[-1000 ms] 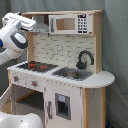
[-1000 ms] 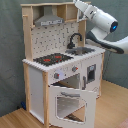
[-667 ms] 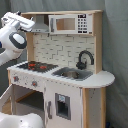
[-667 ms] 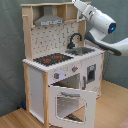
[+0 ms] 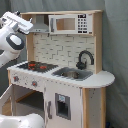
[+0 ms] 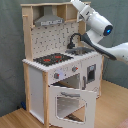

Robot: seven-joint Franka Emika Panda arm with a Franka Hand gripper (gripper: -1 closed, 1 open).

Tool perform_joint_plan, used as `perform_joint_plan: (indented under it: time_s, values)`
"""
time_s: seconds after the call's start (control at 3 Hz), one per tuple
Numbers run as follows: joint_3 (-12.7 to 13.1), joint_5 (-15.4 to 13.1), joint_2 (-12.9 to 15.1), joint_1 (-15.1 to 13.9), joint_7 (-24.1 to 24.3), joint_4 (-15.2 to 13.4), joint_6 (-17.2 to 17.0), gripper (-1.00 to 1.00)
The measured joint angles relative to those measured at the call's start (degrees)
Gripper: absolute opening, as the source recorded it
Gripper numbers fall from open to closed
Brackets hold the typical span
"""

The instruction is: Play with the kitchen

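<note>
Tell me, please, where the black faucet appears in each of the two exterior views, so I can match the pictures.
First exterior view: the black faucet stands right of centre, behind the sink, below the microwave.
Second exterior view: the black faucet is just right of centre in the upper half, against the tiled back wall.
Shared landmark: the black hob with red rings, beside the sink in both exterior views.

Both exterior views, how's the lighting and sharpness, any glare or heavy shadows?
First exterior view: soft, even light, everything slightly blurred; kitchen readable, microwave keypad unreadable. Second exterior view: similar softness, a small bright highlight on the white arm, mild shadow under the open oven door, no strong glare.
</note>
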Motion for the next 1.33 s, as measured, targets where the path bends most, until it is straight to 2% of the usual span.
perform_joint_plan:
  time_s: [0.33,0.67,1.0,1.33]
  values:
    - [-0.74,1.97,-3.23,-1.76,4.55,0.63,-3.8,1.0]
    - [-1.34,2.5,-5.69,-2.93,9.61,0.87,-7.65,1.0]
    - [-1.73,2.5,-7.45,-3.56,14.59,0.94,-11.53,1.0]
    - [-1.85,2.44,-8.04,-3.67,19.41,1.53,-16.23,1.0]
